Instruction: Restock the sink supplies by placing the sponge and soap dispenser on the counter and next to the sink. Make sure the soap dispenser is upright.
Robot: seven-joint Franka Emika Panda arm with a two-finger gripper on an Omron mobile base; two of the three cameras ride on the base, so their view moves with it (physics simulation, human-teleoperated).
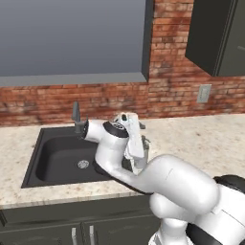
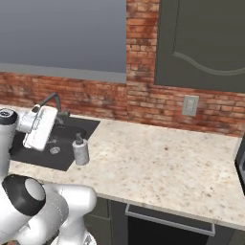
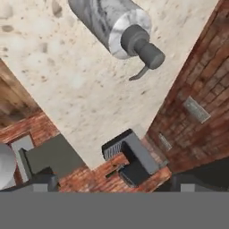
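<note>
The tool (image 3: pixel 114 181) stands wide open and holds nothing. In the hand view its two dark fingertips (image 3: pixel 42 181) rise at the lower left and lower right of the frame, far apart, with no object between them and nothing touching them.

The soap dispenser (image 2: pixel 80 150) stands upright on the surface (image 2: pixel 158 158), just beside the right edge of the sink (image 2: pixel 72 131), in the left half of the right base view. Its whitish-grey body carries a darker grey pump head on top. In the hand view the same bottle (image 3: pixel 114 24) lies across the upper middle of the frame, its pump head and thin spout pointing toward the lower right, with the pale speckled stone behind it. It sits well apart from the fingertips.

In the left base view the white hand of the arm hangs in the centre of the frame, over the right rim of the black sink (image 1: pixel 57 155), and covers most of the bottle; a small grey part shows just right of the hand. The grey faucet (image 1: pixel 76 117) rises at the sink's back edge, left of the hand. In the right base view the hand is at the left edge, just left of the bottle and above the basin.

The sponge cannot be made out.

A brick wall (image 2: pixel 153 103) with a wall outlet (image 2: pixel 190 105) runs behind the surface.
</note>
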